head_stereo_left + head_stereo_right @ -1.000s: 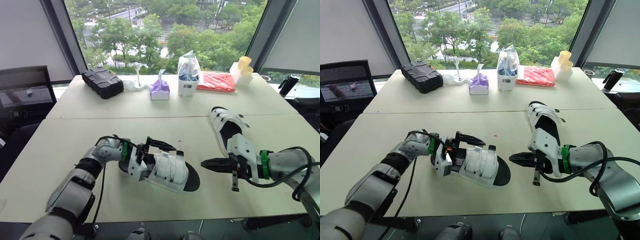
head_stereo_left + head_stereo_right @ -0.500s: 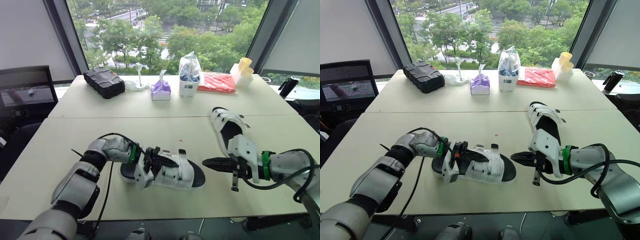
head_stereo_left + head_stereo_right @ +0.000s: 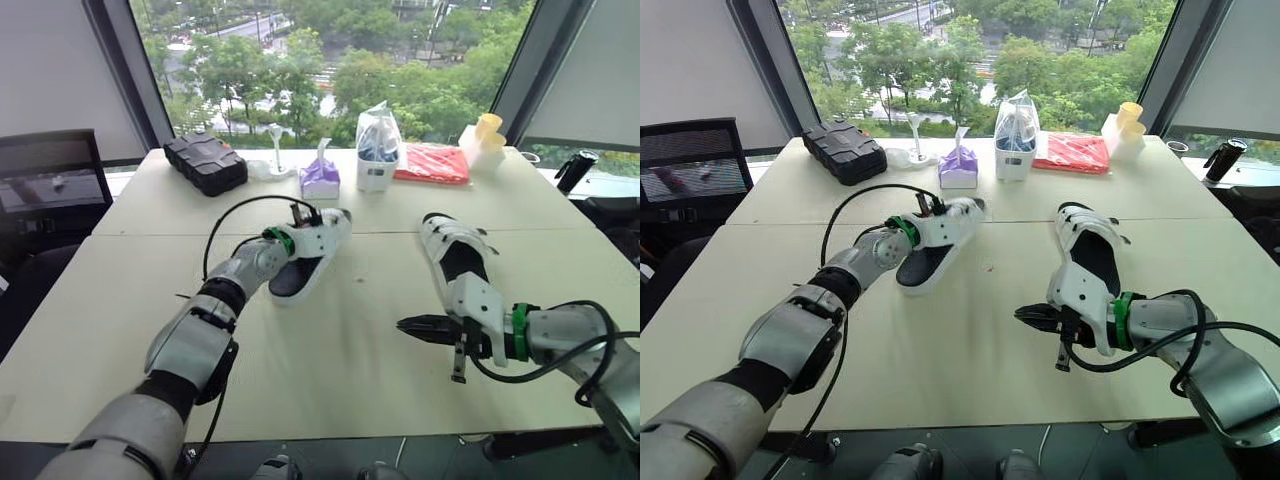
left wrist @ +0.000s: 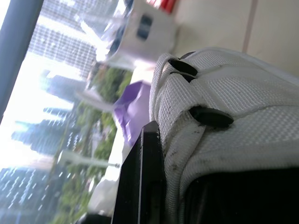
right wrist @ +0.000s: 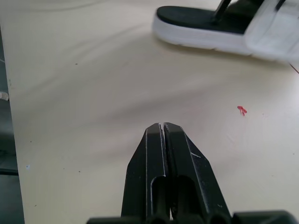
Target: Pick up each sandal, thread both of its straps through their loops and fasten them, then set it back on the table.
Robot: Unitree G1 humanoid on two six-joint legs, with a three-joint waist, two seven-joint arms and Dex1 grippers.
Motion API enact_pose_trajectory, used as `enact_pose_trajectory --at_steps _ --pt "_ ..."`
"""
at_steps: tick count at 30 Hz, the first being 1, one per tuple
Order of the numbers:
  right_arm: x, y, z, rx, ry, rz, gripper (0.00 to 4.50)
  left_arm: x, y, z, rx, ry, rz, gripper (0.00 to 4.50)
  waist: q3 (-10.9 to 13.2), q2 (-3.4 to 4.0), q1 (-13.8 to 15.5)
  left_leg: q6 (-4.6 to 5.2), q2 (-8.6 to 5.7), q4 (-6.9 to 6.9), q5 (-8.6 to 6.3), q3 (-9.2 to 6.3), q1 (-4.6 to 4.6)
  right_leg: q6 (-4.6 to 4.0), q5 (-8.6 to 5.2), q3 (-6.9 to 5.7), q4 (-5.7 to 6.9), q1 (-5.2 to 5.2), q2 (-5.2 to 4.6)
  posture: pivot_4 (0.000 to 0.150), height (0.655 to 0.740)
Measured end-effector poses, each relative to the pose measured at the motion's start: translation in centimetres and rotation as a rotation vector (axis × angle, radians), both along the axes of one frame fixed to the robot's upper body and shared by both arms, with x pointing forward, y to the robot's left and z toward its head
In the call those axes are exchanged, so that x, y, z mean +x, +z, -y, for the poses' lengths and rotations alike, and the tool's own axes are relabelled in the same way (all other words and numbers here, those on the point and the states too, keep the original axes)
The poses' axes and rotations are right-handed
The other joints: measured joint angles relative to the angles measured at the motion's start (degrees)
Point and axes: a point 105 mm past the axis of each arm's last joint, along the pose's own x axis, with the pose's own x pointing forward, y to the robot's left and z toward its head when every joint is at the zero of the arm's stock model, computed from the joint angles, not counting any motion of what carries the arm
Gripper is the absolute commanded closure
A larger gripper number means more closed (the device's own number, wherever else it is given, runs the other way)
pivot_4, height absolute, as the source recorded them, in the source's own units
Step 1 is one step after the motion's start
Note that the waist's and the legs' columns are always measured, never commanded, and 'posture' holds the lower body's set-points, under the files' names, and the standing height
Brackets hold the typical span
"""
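Jaws of the left gripper (image 3: 306, 222) clamp the strapped end of a white sandal (image 3: 292, 275), tilted at upper centre above the bench (image 3: 330, 400); its footbed is black. Right gripper (image 3: 402, 323) jaws are together, with a second sandal (image 3: 450, 252) just behind

Ahead of the closed right pincer (image 3: 403, 324) the counter (image 3: 330, 350) lies bare up to the white sandal (image 3: 318, 240) gripped by the left pincer (image 3: 305, 218); a second sandal (image 3: 452, 255) lies beside the right arm.

No legible text, labels, brands or numbers, sandal (image 4: 243, 98) straps plain white weave, unmarked
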Motion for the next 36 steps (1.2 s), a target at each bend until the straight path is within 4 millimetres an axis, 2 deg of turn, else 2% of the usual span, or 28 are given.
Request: enact_pose_trajectory --at_steps 6,12,15,18,21,22,28,31,36 --pt "0.3 0.1 -0.6 -0.004 0.021 0.018 4.50 0.8 -1.2 -0.5 0.010 0.253 0.002 4.44 0.00 -0.01 0.27 -0.01 -0.05 0.03 0.00 -0.01 -0.01 0.00 0.00 -0.01 0.02 0.00 -0.05 0.150 0.7400" --pt "0.4 -0.1 -0.6 -0.015 0.018 0.026 4.50 0.8 -1.4 -0.2 -0.034 0.309 -0.059 4.44 -0.01 0.01 0.27 -0.03 -0.06 0.03 -0.01 -0.02 -0.01 0.00 0.01 0.01 0.02 0.00 -0.10 0.150 0.7400" --pt "0.5 -0.1 -0.6 -0.016 0.017 0.027 4.50 0.8 -1.8 -0.1 -0.060 0.306 -0.106 3.28 -0.02 0.02 0.22 -0.04 -0.06 0.03 -0.01 -0.02 -0.01 -0.01 0.01 0.01 0.02 0.01 -0.14 0.150 0.7400" --pt "0.6 0.0 -0.7 -0.005 0.014 0.032 4.50 0.6 -2.9 0.2 -0.094 0.291 -0.198 1.75 -0.02 0.03 0.05 -0.04 -0.05 0.03 -0.01 -0.02 0.00 -0.02 0.02 0.05 0.04 -0.01 -0.15 0.150 0.7400" --pt "0.9 0.6 -0.7 0.004 0.015 0.049 4.50 0.8 -2.7 -0.3 -0.159 0.297 -0.283 0.22 -0.06 0.08 0.15 -0.06 -0.04 0.03 0.00 -0.02 0.18 -0.03 0.02 0.05 0.12 0.13 -0.15 0.150 0.7400" --pt "1.1 0.6 -0.6 0.004 0.011 0.049 4.50 0.8 -2.6 -0.6 -0.176 0.297 -0.316 0.07 -0.08 0.11 0.14 -0.06 -0.04 0.03 0.00 -0.02 0.24 -0.03 0.02 0.05 0.12 0.20 -0.15 0.150 0.7400" --pt "1.8 0.8 -0.1 0.000 0.014 0.056 4.50 0.2 -2.7 -1.8 -0.279 0.239 -0.493 0.07 -0.19 0.27 -0.14 -0.06 -0.04 0.07 0.00 -0.01 0.39 -0.04 0.02 0.10 0.12 0.39 -0.16 0.150 0.7400" --pt "2.3 1.2 0.0 -0.002 0.017 0.068 4.50 -1.7 -3.2 -2.9 -0.436 0.153 -0.621 0.07 -0.29 0.46 -0.51 -0.06 -0.02 0.03 0.00 -0.01 0.37 -0.06 0.03 0.18 0.12 0.31 -0.17 0.150 0.7400" --pt "2.9 1.6 0.1 -0.006 0.031 0.078 4.50 -5.7 -2.9 -2.9 -0.589 -0.016 -0.776 0.07 -0.28 0.44 -0.10 -0.06 -0.04 0.05 0.00 0.04 0.24 -0.07 0.03 0.37 0.10 0.17 -0.19 0.150 0.7400"
